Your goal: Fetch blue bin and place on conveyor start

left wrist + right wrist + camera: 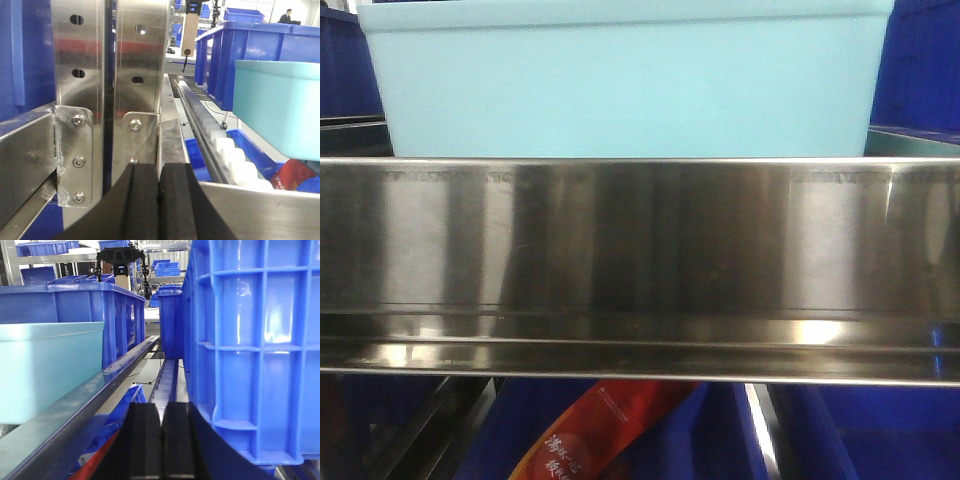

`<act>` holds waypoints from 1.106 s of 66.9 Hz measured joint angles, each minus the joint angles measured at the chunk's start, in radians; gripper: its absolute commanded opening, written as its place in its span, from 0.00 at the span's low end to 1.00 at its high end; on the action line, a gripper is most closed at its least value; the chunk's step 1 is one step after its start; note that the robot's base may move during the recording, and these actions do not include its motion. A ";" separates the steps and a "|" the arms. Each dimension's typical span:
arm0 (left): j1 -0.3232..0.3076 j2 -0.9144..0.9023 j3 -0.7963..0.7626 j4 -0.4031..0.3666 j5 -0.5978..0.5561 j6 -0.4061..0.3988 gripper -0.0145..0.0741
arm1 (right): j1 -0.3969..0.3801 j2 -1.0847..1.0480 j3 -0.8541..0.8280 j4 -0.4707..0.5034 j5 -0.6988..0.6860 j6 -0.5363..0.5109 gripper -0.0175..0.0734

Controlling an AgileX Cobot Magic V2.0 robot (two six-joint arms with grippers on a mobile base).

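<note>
Fetch stage: the blue bin (620,85) sits at 12 o'clock behind the shelf rail (640,240). The left tool (159,200) and right tool (162,445) are closed, empty; both must open next.

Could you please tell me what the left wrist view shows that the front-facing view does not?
Only the left wrist view shows the left arm's shut black jaws, bolted steel uprights and a white roller track. Only the front view shows the shelf rail head-on and print on the red packet. Both show the pale aqua bin, dark blue crates and that packet.
</note>
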 measured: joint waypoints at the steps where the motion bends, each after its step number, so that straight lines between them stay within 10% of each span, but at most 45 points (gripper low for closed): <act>1: 0.000 0.000 0.000 0.000 0.000 0.000 0.04 | 0.000 0.000 0.000 0.000 0.000 0.000 0.01; 74: 0.000 0.000 0.000 0.018 -0.153 0.000 0.04 | 0.000 0.000 0.000 -0.015 -0.055 0.000 0.01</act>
